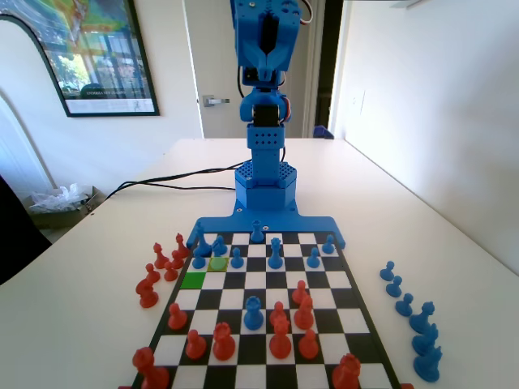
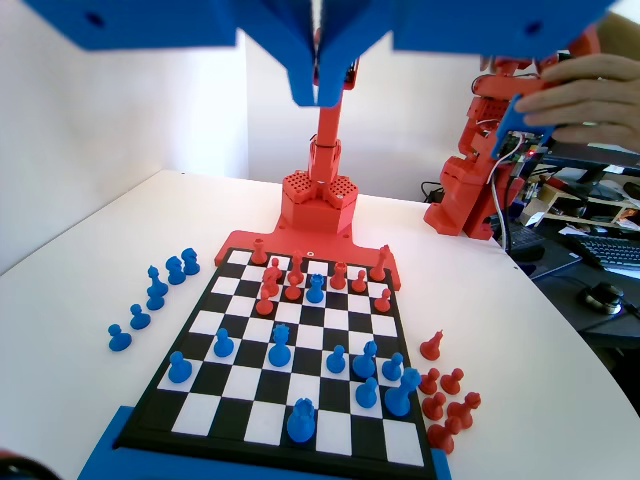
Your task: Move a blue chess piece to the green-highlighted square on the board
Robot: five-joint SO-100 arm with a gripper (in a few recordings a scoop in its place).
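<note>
We start with the board (image 1: 268,340), black-and-white with a black rim, lying between us and the blue arm in the fixed view. The arm stands tall at the far end, folded upward, so the gripper (image 2: 320,85) hangs high above the play area; in the wrist view its two jaws meet at the top edge with no gap between them and nothing held.

On the board, the green-highlighted square (image 1: 193,280) sits near the left edge in the fixed view, a few rows out from the arm's base. The yellow-olive square (image 1: 217,263) touches it corner to corner, one row nearer the arm and one column to the right.

The blue chess piece (image 1: 219,246) we take to be the bishop-like piece standing on that olive square, though from this low angle we cannot be sure which square its base rests on. It stands upright.

The move turns on this: from the raised gripper, the piece lies straight down and forward, near the arm's own end, and its target is a short diagonal step away from the arm, leftward in the fixed view.
</note>
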